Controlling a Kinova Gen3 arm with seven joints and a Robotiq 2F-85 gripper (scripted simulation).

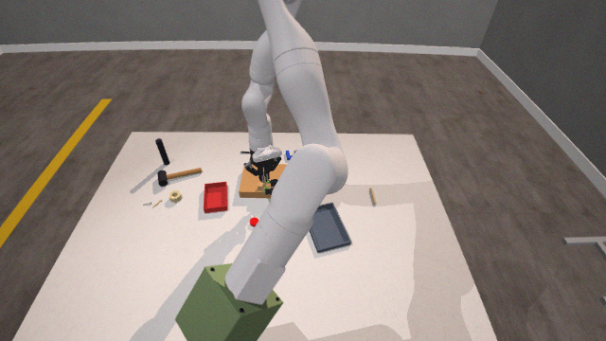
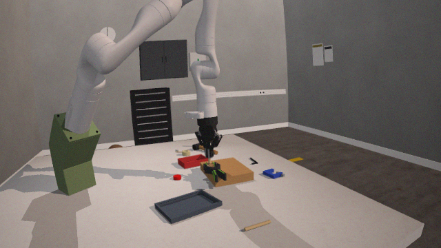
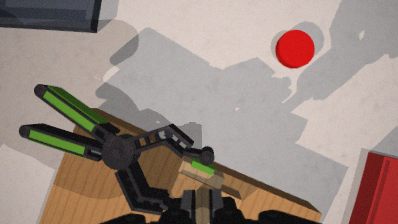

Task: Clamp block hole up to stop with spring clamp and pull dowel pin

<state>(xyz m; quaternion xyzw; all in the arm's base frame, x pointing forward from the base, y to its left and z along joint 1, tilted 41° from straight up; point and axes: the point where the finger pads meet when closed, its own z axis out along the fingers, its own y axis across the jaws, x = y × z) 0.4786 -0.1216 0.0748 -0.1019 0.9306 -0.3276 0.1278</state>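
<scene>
The wooden bench board point(image 1: 247, 188) point(image 2: 238, 170) point(image 3: 70, 187) lies mid-table. A black spring clamp point(image 1: 269, 188) point(image 2: 216, 172) point(image 3: 116, 150) with green handles lies on it. Its green-padded jaw presses on the small wooden block point(image 3: 196, 176) at the board's edge. My gripper point(image 1: 263, 176) point(image 2: 209, 155) point(image 3: 202, 205) hangs straight above the block, shut on the tan dowel pin point(image 2: 209, 159) point(image 3: 201, 200), which stands upright between the fingers. I cannot tell whether the pin's lower end is clear of the hole. The bench stop is hidden.
A red disc point(image 1: 254, 221) point(image 2: 177, 177) point(image 3: 295, 48) lies on the table near the board. A red tray point(image 1: 215, 196) point(image 2: 191, 160) point(image 3: 382, 190), a grey tray point(image 1: 329, 227) point(image 2: 187, 205), a blue piece point(image 2: 271, 173), a loose dowel point(image 1: 372, 196) point(image 2: 257, 225), a hammer point(image 1: 180, 174) and a tape roll point(image 1: 175, 195) lie around.
</scene>
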